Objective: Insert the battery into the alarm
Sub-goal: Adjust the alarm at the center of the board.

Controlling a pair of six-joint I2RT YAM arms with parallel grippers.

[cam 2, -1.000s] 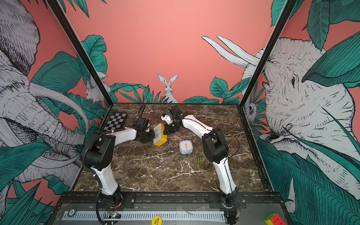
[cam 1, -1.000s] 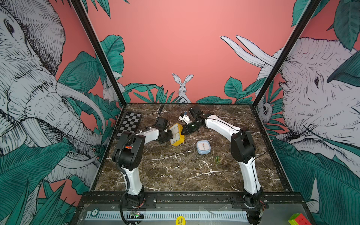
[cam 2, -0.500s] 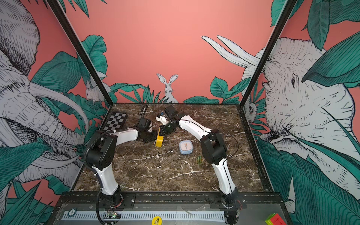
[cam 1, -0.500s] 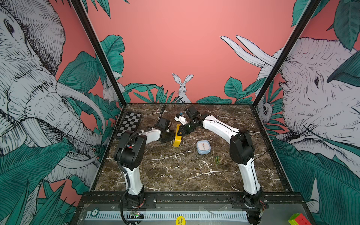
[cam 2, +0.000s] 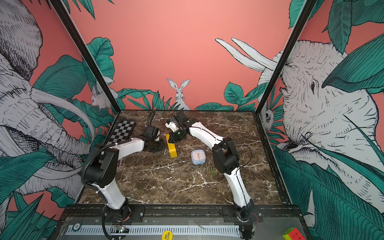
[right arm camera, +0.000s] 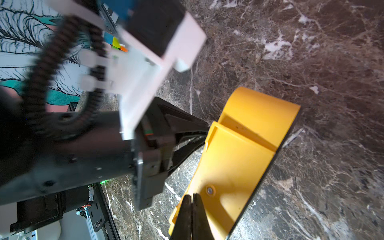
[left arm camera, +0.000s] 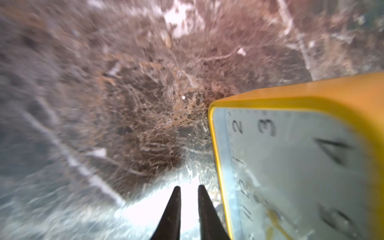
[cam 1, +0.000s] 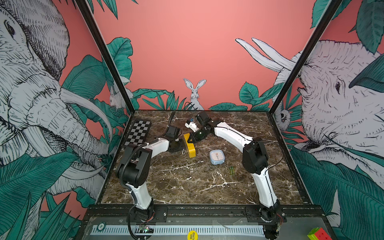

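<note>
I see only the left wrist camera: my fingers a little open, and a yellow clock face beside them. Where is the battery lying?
Observer: The green batteries lie on the table near the right arm's elbow, apart from the yellow clock.
Operator: Do the right fingers hold that clock?
Observer: No. The right fingers are shut on nothing, at the clock's back side.
Operator: Is any other clock there?
Observer: Yes. A blue clock lies face up, between the yellow clock and the batteries.
</note>
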